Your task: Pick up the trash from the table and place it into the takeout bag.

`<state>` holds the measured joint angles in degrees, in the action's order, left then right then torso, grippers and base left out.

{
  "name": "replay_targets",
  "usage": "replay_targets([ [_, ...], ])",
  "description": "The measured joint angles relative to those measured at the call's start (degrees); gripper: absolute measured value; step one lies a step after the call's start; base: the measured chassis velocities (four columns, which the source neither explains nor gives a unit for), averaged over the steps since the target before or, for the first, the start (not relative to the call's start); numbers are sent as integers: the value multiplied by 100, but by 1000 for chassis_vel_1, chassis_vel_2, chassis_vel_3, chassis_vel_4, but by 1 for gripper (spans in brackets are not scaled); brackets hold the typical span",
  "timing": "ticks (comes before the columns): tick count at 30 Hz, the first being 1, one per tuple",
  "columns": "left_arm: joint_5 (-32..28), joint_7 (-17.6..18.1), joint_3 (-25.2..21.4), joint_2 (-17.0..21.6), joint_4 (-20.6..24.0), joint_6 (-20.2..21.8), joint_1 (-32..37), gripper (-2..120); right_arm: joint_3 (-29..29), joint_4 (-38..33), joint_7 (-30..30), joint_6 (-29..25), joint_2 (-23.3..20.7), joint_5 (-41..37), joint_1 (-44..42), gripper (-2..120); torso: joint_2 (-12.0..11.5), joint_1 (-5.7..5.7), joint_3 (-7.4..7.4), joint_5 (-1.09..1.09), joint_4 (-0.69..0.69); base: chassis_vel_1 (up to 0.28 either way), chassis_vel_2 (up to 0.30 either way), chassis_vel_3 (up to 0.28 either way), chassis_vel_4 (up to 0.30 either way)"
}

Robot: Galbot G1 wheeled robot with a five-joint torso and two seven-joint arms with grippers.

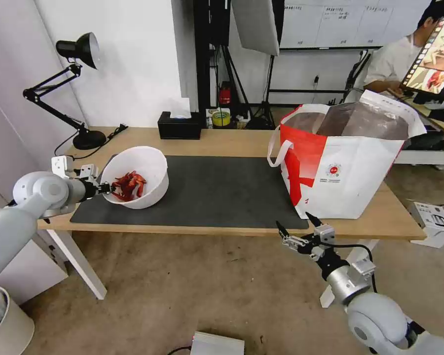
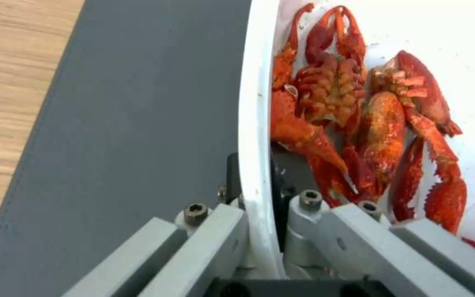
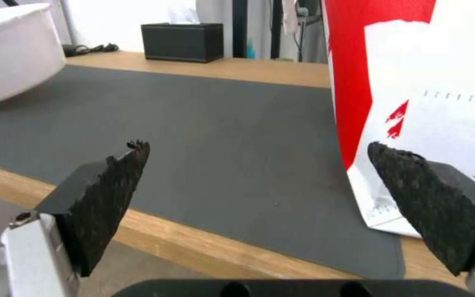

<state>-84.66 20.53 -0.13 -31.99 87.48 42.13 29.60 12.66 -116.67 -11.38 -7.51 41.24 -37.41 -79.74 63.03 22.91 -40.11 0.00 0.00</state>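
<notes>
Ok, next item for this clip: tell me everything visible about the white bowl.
The white bowl is round, deep and smooth, plastic-looking, with a thin rim. It is tilted, its opening turned toward the robot, over the left end of the dark grey mat on the table. Inside lie red crayfish shells, claws and bodies piled against the lower wall, with small specks on the white inside. The left gripper is shut on its rim, one finger inside and one outside. The takeout bag stands apart, at the table's right end.

Pale grey rounded arms, silver ball joints, left gripper (image 1: 103, 188) grey linkage bars with hex screws, right gripper (image 1: 297, 227) black textured pads, black cable.
</notes>
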Motion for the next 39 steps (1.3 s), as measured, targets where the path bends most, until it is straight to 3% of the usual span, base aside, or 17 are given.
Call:
replay_targets([
  [8,-215,22,-63,62,158,3,-128,0,0,0,0,0,0,0,0,100,0,0,0,1,1,0,0,0,0],
  [12,-497,93,53,76,338,4,-608,0,0,0,0,0,0,0,0,100,-1,0,0,1,2,0,0,0,0],
  [16,-883,193,516,65,568,3,-1392,0,0,0,0,0,0,0,0,100,-1,0,0,-2,1,0,0,0,0],
  [19,-1314,385,1233,-57,748,5,-2308,0,0,0,-1,-1,0,0,0,100,-1,1,0,1,1,0,0,0,0],
  [20,-1314,385,1233,-57,748,5,-2308,0,0,0,-1,-1,0,0,0,100,-1,1,0,1,1,0,0,0,0],
  [23,-1862,689,1854,-443,812,4,-3343,0,0,-1,0,-1,0,0,0,100,-1,1,0,-2,-1,0,0,0,0],
  [24,-1862,689,1854,-443,812,4,-3343,0,0,-1,0,-1,0,0,0,100,-1,1,0,-2,-1,0,0,0,0],
  [27,-2366,976,2397,-992,605,2,-4128,0,-1,-1,1,-1,0,0,0,100,-1,1,0,-3,-2,0,0,0,0],
  [28,-2366,976,2397,-992,605,2,-4128,0,-1,-1,1,-1,0,0,0,100,-1,1,0,-3,-2,0,0,0,0],
  [31,-2600,1106,2842,-1477,302,2,-4675,0,-1,-1,0,-1,0,0,0,100,-2,1,-1,-1,0,0,0,0,0],
  [39,-2732,1156,3270,-2327,-264,0,-5375,0,-1,-1,0,-1,0,0,0,100,-1,2,0,-2,0,0,0,0,0],
])
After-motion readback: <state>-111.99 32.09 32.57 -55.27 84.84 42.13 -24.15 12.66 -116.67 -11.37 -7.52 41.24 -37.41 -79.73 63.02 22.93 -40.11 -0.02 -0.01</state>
